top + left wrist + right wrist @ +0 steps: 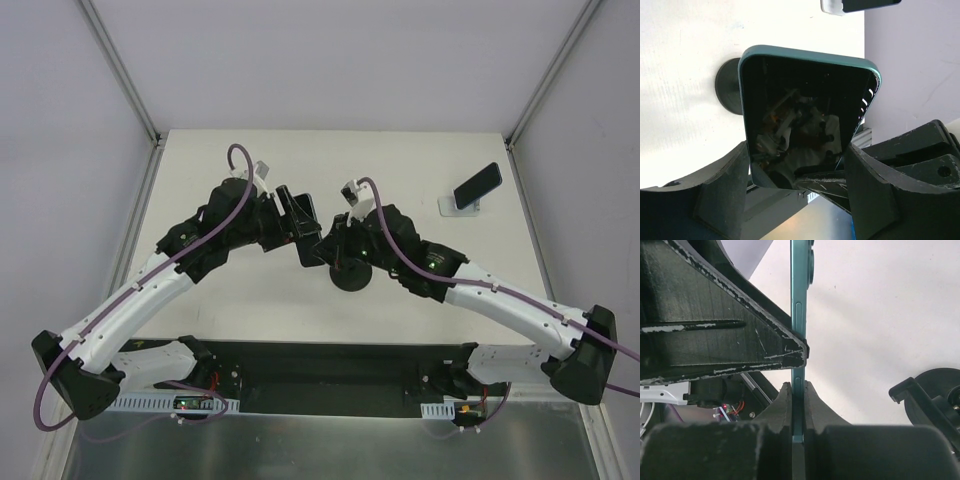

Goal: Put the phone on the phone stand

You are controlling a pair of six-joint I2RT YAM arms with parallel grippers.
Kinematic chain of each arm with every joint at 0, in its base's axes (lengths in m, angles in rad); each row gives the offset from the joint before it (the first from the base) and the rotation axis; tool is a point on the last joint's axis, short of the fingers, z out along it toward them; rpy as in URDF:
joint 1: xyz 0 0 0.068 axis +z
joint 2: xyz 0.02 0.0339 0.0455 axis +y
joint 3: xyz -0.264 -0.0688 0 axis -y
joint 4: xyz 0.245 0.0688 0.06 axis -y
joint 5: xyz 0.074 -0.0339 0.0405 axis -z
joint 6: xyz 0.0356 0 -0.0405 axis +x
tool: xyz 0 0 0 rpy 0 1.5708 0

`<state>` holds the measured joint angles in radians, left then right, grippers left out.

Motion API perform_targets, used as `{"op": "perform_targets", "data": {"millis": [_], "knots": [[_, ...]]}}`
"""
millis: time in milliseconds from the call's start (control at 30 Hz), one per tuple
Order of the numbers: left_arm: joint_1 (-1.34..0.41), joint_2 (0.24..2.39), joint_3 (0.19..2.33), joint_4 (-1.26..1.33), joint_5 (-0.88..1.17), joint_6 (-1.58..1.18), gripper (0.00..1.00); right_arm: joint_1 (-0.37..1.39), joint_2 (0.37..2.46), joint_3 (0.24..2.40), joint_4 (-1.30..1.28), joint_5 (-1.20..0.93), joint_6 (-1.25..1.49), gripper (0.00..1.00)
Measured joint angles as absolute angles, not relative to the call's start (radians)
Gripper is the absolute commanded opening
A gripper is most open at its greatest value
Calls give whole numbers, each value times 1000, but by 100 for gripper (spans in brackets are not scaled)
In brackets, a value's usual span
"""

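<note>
The phone (300, 222), with a teal frame and a glossy dark screen, is held in the air over the table's middle. My left gripper (289, 213) is shut across its width; in the left wrist view (797, 150) the fingers (725, 190) press both long edges of the phone (805, 115). My right gripper (326, 242) is shut on its faces; in the right wrist view (798, 387) it pinches the phone edge-on (799, 290). The silver-white phone stand (447, 207) stands at the far right, with another dark phone (478, 184) leaning on it.
A black round-based pole stand (350, 278) stands just under the two grippers; its base shows in the left wrist view (727, 90) and the right wrist view (940, 385). White walls enclose the table on the left, back and right.
</note>
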<state>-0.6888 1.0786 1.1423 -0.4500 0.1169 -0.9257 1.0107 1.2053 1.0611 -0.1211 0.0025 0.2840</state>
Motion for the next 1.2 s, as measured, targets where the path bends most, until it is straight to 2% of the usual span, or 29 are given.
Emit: {"op": "perform_targets", "data": {"millis": [100,133,200,233,300,333,533,567,667,800,1000,1100,1200], "knots": [[-695,1081,1142,-431,120,-913,37,999,1185,1038,-96,-14,286,1],[-695,1081,1142,-426,125,-908,61,995,1174,1028,-86,-18,281,0],[-696,1077,1137,-396,147,-889,76,984,1141,997,-57,-33,266,1],[-700,1067,1123,-368,159,-877,87,975,1121,975,-35,-44,258,1],[-699,1028,1070,-281,204,-848,98,933,1059,914,7,-105,255,1],[-698,1007,1048,-240,230,-837,99,901,1018,870,32,-146,258,1],[-640,938,970,27,456,-793,97,735,838,714,140,-378,296,0],[-632,942,964,64,492,-795,89,722,815,703,158,-420,303,1],[-609,984,954,175,594,-808,79,706,764,685,212,-522,324,1],[-607,1076,956,309,706,-850,51,704,710,667,268,-602,349,1],[-609,1158,975,504,848,-921,42,696,715,648,305,-640,367,1],[-617,1179,999,545,887,-937,31,696,720,644,318,-654,371,1],[-630,1187,1021,570,922,-951,6,696,731,644,334,-664,374,1]]}}
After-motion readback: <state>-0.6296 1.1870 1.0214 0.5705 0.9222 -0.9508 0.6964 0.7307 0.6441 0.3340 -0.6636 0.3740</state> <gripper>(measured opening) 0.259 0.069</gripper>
